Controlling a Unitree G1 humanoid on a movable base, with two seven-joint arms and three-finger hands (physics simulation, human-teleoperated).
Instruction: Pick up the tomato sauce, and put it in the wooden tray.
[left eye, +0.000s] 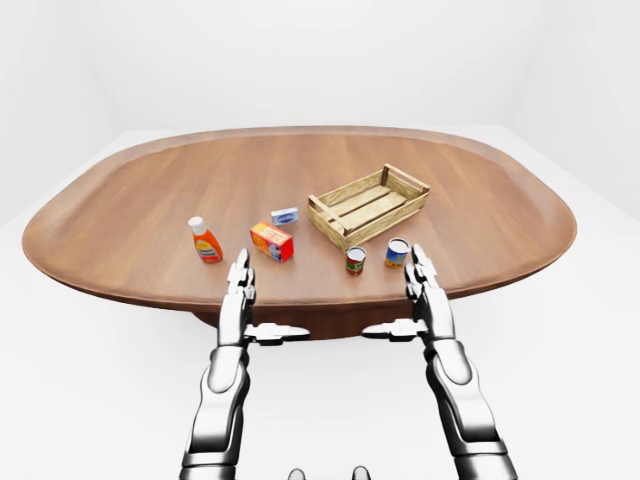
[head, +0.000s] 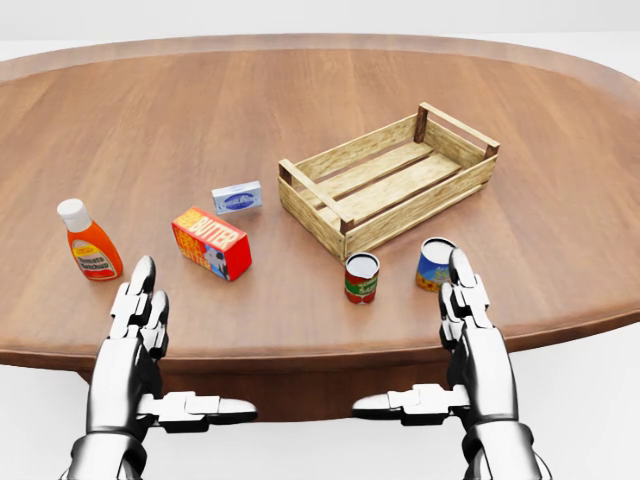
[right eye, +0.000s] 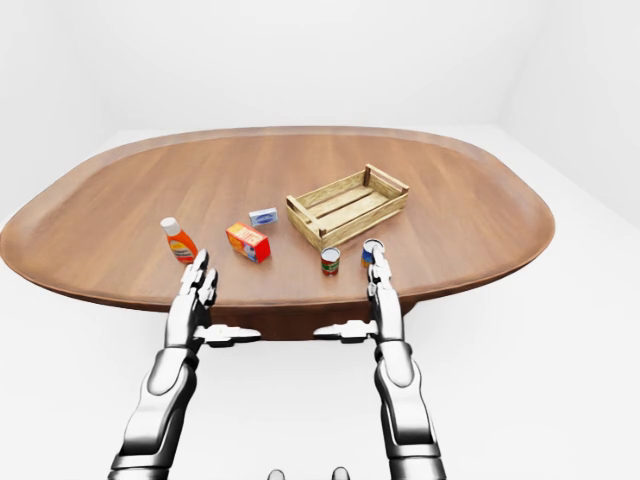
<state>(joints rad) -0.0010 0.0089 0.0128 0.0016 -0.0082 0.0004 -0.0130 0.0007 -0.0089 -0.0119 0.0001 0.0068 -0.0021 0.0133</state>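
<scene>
Tomato sauce (head: 361, 277), probably the red-labelled can, is standing upright beside the wooden tray (head: 390, 190); we are noting the empty, unclenched right hand (head: 468, 300) lying nearer, can up-left of it.

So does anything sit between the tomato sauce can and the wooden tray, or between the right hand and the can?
Only a blue can does, between the right hand's fingertips and the tomato sauce can. The tomato sauce can stands just below the wooden tray in the head view, bare table between. The right hand is open to its right, beside the blue can.
</scene>
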